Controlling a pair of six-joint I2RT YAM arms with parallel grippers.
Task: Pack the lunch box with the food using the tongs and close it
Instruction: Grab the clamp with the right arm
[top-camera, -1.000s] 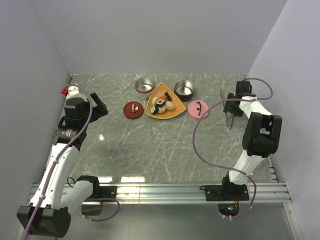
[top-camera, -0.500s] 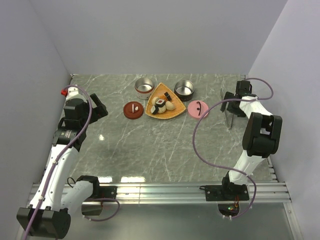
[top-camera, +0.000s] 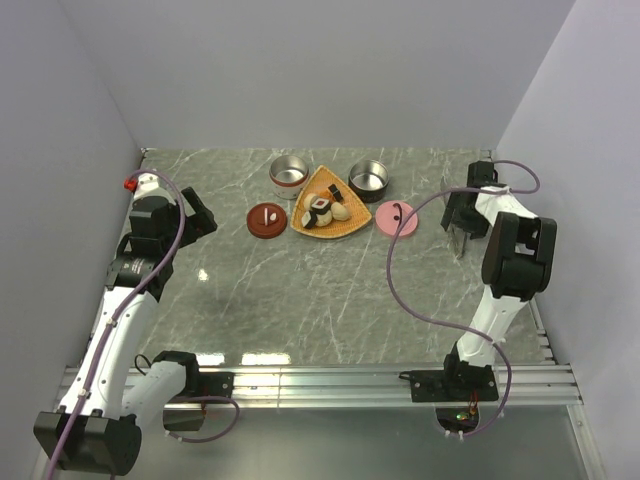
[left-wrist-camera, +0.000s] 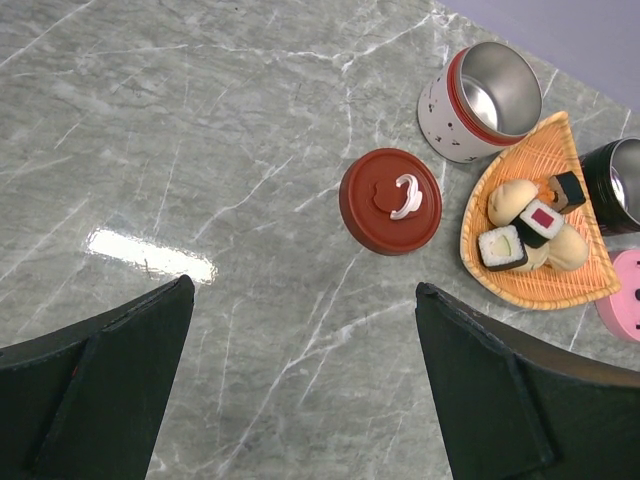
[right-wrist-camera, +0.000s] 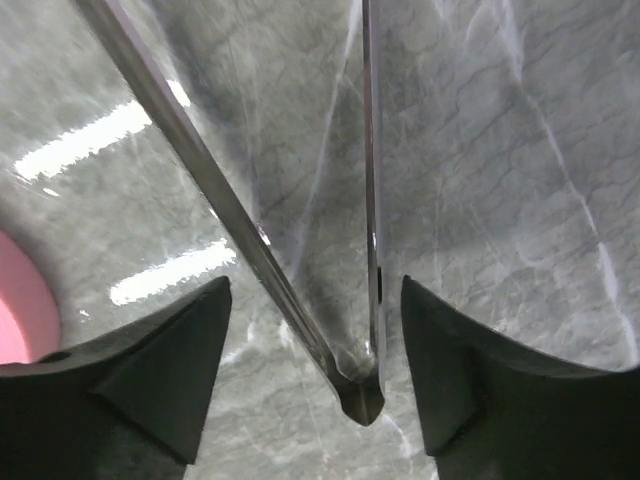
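**Right hand straddles the tongs, fingers apart**

We start at the right hand (right-wrist-camera: 315, 285). Its two dark fingers stand apart, one on each side of the tongs (right-wrist-camera: 255, 240), and we see a sliver of marble between each finger and the metal (so nothing is clamped). The tongs' joined end sits low between the fingers, nearest the wrist camera. The two thin silver arms spread away from it across the grey tabletop (right-wrist-camera: 500, 150). A pink lid (right-wrist-camera: 15, 300) peeks in at the left edge of that view.

From above, this hand (top-camera: 462, 225) is at the far right of the tabletop, well apart from the food.

The left hand (left-wrist-camera: 305, 290) hangs over bare marble on the left side with its fingers spread wide and nothing between them. Beyond it lies a red lid (left-wrist-camera: 390, 200), flat on the tabletop. Next comes the orange woven tray (left-wrist-camera: 560, 285), which carries the food (left-wrist-camera: 530, 225): rice rolls with black bands, pale lumps and an orange piece. A white container with a red rim (left-wrist-camera: 480, 100) stands open just beside the tray's far left edge. A dark container (left-wrist-camera: 620, 185) stands at its far right.
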